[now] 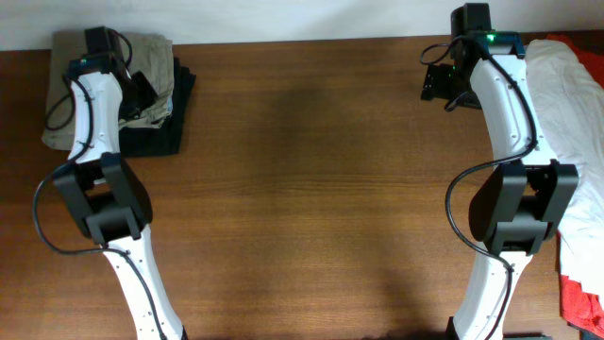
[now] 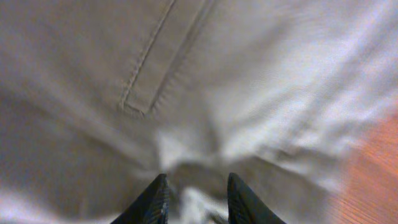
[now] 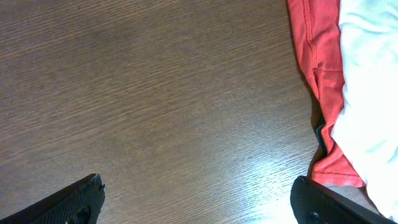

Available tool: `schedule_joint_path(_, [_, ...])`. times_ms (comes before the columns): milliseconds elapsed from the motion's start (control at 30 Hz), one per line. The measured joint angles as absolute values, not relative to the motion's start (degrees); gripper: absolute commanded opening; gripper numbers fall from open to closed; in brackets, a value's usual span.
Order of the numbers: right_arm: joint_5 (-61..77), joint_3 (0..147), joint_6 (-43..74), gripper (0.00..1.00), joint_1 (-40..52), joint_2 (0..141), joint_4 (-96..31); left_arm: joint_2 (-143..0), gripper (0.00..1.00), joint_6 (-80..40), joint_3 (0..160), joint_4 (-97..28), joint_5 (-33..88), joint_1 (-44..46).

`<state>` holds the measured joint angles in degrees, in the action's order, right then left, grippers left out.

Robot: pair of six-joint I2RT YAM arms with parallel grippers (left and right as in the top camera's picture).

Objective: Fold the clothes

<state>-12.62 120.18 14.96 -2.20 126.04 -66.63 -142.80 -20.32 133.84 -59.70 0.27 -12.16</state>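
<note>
1. The left pincer (image 2: 196,202) points down into pale khaki cloth. Its 2 dark fingers (image 2: 152,202) stand close together at the bottom of the wrist view, opening over a bunched ridge of the trousers (image 2: 261,93).
2. Creases fan out from that bunched ridge across the fabric (the picture is somewhat blurred).
3. Above and left of the fingers a stitched pocket seam (image 2: 146,68) runs up toward the top edge of the frame.
4. At the lower right of the same view a strip of brown table (image 2: 373,168) shows past the edge of the cloth.
5. In the overhead view the trousers lie heaped in the upper left corner of the frame. They rest partly on a black garment (image 1: 179,118), which sticks out at their right and lower side.
6. The right pincer (image 3: 196,193) has its fingers spread wide apart and grips nothing, with bare wood grain below it.
7. At the upper right of that wrist view lies a red garment (image 3: 320,56), with a white garment (image 3: 373,81) on top of it toward the right edge.
</note>
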Motion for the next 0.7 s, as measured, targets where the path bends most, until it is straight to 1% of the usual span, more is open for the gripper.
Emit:
schedule_joint_path(33, [-12.6,120.2,15.0,0.99,-2.2,126.0,-66.7,-141.3,0.41,-20.3,133.8,-59.8,0.7,-12.2])
schedule_joint_path(67, [-12.6,120.2,15.0,0.99,-2.2,126.0,-66.6,-139.3,0.45,-20.1,133.8,-59.8,1.0,-12.1])
schedule_joint_path(100, [-12.6,120.2,15.0,0.99,-2.2,126.0,-66.6,-136.9,0.57,-20.2,133.8,-59.8,1.3,-12.0])
schedule_joint_path(133, [-12.6,120.2,15.0,0.99,-2.2,126.0,-66.7,-134.1,0.76,-20.2,133.8,-59.8,1.5,-11.9])
schedule_joint_path(167, [-12.6,120.2,15.0,0.99,-2.2,126.0,-66.6,-131.0,0.99,-19.7,133.8,-59.9,1.6,-11.7])
schedule_joint_path(267, [-12.6,120.2,14.9,0.99,-2.2,126.0,-66.6,-122.6,0.99,-20.0,134.7,-61.5,1.8,-11.3])
schedule_joint_path(367, [-12.6,120.2,15.0,0.99,-2.2,126.0,-66.7,-117.3,0.99,-19.9,135.7,-63.3,2.0,-10.9])
schedule_joint_path(700, [-12.6,120.2,15.0,0.99,-2.2,126.0,-66.7,-117.6,0.99,-19.9,135.5,-66.7,2.2,-10.9])
